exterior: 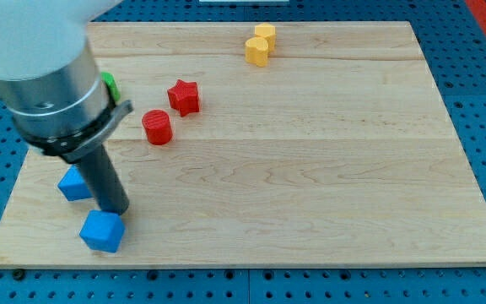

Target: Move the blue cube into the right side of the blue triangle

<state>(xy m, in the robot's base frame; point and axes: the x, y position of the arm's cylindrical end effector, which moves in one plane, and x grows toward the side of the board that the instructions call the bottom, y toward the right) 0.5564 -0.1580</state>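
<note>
The blue cube (102, 231) lies near the board's bottom left corner. The blue triangle (73, 183) lies just up and to the left of it, partly hidden behind my rod. My tip (116, 210) rests on the board right at the cube's upper right edge, between the two blue blocks and slightly to their right. The two blue blocks are apart, with a small gap between them.
A red cylinder (156, 127) and a red star (183, 96) lie in the upper left part of the wooden board (310, 169). Two yellow blocks (261, 44) touch each other at the view's top. A green block (109, 84) peeks out behind the arm.
</note>
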